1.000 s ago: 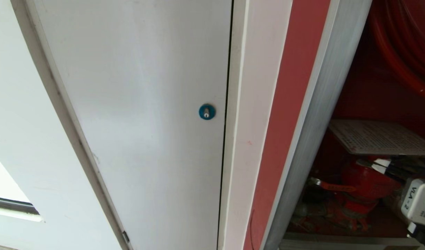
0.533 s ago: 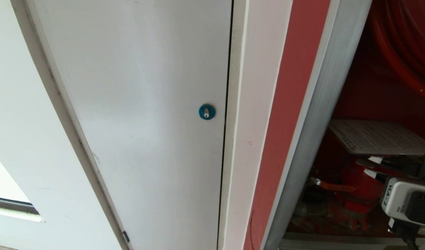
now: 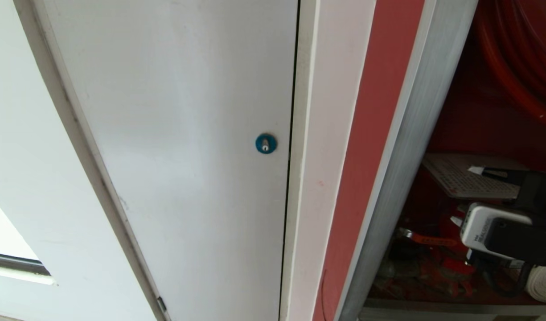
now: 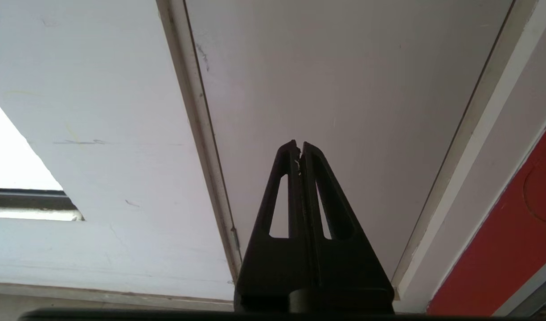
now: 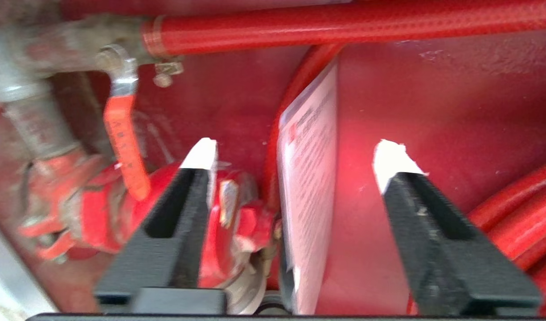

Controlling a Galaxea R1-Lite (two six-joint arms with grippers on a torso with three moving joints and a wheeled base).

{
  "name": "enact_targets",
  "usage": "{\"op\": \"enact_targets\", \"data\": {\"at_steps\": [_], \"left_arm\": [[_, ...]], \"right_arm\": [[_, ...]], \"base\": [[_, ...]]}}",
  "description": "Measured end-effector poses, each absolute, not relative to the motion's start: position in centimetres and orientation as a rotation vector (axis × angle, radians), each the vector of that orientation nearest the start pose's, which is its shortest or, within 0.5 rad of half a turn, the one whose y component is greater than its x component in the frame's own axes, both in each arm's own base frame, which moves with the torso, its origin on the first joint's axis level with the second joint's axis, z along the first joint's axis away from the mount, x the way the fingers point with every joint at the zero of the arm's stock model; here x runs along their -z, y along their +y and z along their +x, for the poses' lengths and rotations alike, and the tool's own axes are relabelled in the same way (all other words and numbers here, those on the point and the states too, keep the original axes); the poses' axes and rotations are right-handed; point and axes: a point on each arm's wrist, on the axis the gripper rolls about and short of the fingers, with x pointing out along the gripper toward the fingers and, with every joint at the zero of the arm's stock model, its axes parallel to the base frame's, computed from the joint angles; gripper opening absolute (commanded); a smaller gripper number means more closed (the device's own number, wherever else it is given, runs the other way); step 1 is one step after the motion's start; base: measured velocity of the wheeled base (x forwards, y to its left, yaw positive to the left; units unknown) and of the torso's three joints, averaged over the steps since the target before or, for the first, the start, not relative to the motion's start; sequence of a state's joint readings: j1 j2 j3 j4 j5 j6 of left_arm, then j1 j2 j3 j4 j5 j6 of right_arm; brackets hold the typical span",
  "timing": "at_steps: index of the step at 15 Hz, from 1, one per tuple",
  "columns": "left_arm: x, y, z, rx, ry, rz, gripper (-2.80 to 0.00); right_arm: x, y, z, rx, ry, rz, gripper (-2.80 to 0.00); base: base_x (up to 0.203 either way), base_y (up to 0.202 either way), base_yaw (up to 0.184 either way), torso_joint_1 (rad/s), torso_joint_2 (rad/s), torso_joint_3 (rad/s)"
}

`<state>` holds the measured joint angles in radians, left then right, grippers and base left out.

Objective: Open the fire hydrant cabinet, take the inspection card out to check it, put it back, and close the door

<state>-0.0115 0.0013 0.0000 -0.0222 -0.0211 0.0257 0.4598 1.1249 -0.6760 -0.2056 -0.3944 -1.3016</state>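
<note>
The fire hydrant cabinet's silver frame [image 3: 406, 147] stands at the right of the head view, and its red interior is exposed. Its door is out of view. The inspection card [image 3: 460, 178], white with fine print, lies inside above the red hydrant valve [image 3: 437, 252]. My right gripper [image 3: 466, 195] reaches into the cabinet and is open. In the right wrist view the card [image 5: 308, 178] stands edge-on between the right gripper's [image 5: 298, 156] spread white-tipped fingers, touching neither. My left gripper [image 4: 299, 149] is shut and parked before the white door.
A plain white door [image 3: 174, 133] with a round blue lock [image 3: 265, 143] fills the left and middle. Coiled red hose [image 3: 513, 67] hangs at the cabinet's top, with a white rolled hose [image 3: 542, 283] at the bottom right. A valve lever with an orange grip [image 5: 123, 142] sits close beside one finger.
The right gripper has opened from shut. It has moved left and upward in the head view, deeper into the cabinet, so its upper finger now crosses the card. The left arm stayed still.
</note>
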Motion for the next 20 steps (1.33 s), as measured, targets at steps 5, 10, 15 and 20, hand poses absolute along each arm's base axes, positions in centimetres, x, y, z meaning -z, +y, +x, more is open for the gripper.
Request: {"op": "enact_targets", "data": {"at_steps": [5, 10, 15, 20], "left_arm": [[-7.8, 0.0, -2.3, 0.034, -0.022, 0.026, -2.80], [-7.8, 0.0, -2.3, 0.033, -0.022, 0.026, -2.80], [-7.8, 0.0, -2.3, 0.034, -0.022, 0.026, -2.80], [-7.8, 0.0, -2.3, 0.034, -0.022, 0.026, -2.80]], "right_arm": [[-23.7, 6.6, 15.9, -0.168, 0.196, -1.433, 0.00], [-23.7, 6.2, 17.2, -0.127, 0.230, -1.427, 0.00], [-23.8, 6.1, 18.1, -0.106, 0.246, -1.423, 0.00], [-24.3, 6.4, 18.8, -0.078, 0.201, -1.404, 0.00]], "base": [[0.000, 0.000, 0.000, 0.000, 0.00, 0.000], [0.000, 0.000, 0.000, 0.000, 0.00, 0.000], [0.000, 0.000, 0.000, 0.000, 0.00, 0.000], [0.000, 0.000, 0.000, 0.000, 0.00, 0.000]]}}
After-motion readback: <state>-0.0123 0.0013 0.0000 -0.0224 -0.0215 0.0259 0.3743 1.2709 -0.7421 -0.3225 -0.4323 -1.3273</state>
